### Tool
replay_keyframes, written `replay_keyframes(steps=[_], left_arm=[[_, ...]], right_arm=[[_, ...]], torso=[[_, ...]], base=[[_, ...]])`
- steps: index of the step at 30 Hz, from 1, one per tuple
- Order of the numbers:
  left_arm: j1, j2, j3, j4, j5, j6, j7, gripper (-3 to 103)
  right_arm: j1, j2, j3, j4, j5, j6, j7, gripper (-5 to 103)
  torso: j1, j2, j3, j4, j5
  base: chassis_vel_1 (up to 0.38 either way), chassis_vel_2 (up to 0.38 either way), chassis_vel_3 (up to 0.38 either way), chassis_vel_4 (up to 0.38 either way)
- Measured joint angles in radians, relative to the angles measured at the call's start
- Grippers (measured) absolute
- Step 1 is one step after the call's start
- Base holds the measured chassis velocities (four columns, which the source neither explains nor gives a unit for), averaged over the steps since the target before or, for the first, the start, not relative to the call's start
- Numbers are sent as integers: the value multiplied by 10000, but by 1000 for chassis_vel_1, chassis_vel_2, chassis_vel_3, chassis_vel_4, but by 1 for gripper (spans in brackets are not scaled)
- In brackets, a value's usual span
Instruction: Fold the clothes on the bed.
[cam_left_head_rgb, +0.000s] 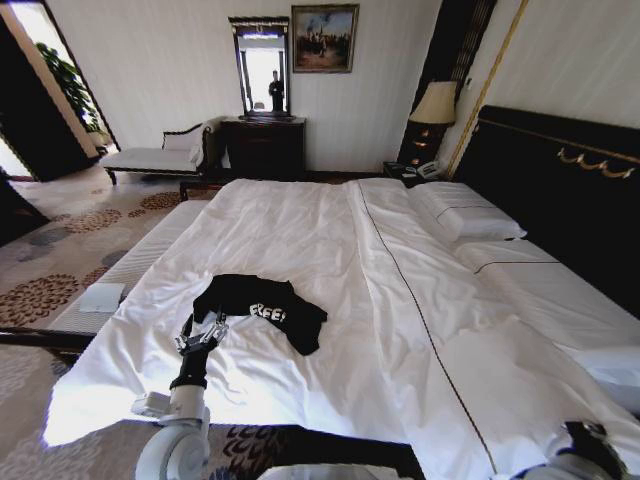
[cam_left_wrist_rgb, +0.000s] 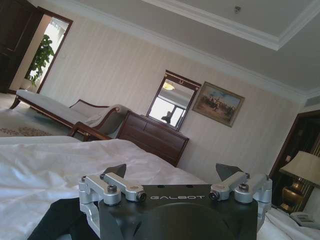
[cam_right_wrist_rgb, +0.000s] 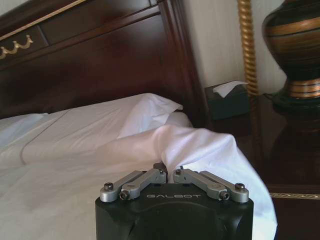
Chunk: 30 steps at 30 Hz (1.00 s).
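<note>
The clothes, a black T-shirt (cam_left_head_rgb: 262, 303) with white lettering, lie crumpled on the near left part of the bed's white sheet (cam_left_head_rgb: 330, 250). My left gripper (cam_left_head_rgb: 210, 328) hovers at the shirt's near left edge, low over the sheet. In the left wrist view it (cam_left_wrist_rgb: 172, 172) is open, nothing sits between its fingertips (cam_left_wrist_rgb: 118, 170), and black fabric (cam_left_wrist_rgb: 55, 220) shows below it. My right gripper (cam_right_wrist_rgb: 168, 170) is shut, low over the white bedding near the bed's head end. The right arm (cam_left_head_rgb: 588, 445) shows at the near right corner.
A dark headboard (cam_left_head_rgb: 560, 190) and white pillows (cam_left_head_rgb: 465, 215) lie along the right. A white-cushioned bench (cam_left_head_rgb: 130, 265) runs along the bed's left side. A chaise longue (cam_left_head_rgb: 150, 157), a dresser with mirror (cam_left_head_rgb: 262, 145) and a bedside lamp (cam_left_head_rgb: 433, 105) stand at the far wall.
</note>
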Motion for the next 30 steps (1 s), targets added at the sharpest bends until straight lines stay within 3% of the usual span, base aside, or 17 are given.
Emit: replay_keyframes(steps=[2, 20, 24, 26, 28, 30], left_arm=[[45, 6, -6, 16, 4, 0, -7, 100], [285, -30, 27, 118, 104, -71, -16, 100], [323, -26, -25, 151, 98, -97, -28, 100], [328, -53, -19, 162, 115, -100, -32, 100], [333, -84, 6, 169, 159, -100, -33, 100], [346, -141, 46, 178, 251, -100, -35, 100]], right_arm=[[50, -1, 245, -250, -5, 2, 24, 1], [489, -494, 784, -1744, 30, -76, 108, -2], [327, -180, 310, -1617, -142, -43, 416, 9], [126, -41, -155, -1192, -19, -114, 530, 20], [-8, -18, -401, -854, 158, -285, 628, 20], [-167, -12, -714, -190, 659, -680, 930, 31]], torso=[[0, 0, -1, -13, -6], [-1, 1, 0, -4, -3], [-1, 1, -1, -21, -5], [-3, 2, -1, -17, -6], [-3, 2, -1, -13, -6], [-3, 2, -1, -11, -6]], base=[[0, 0, 0, 0], [0, 0, 0, 0], [0, 0, 0, 0], [0, 0, 0, 0], [0, 0, 0, 0], [0, 0, 0, 0]])
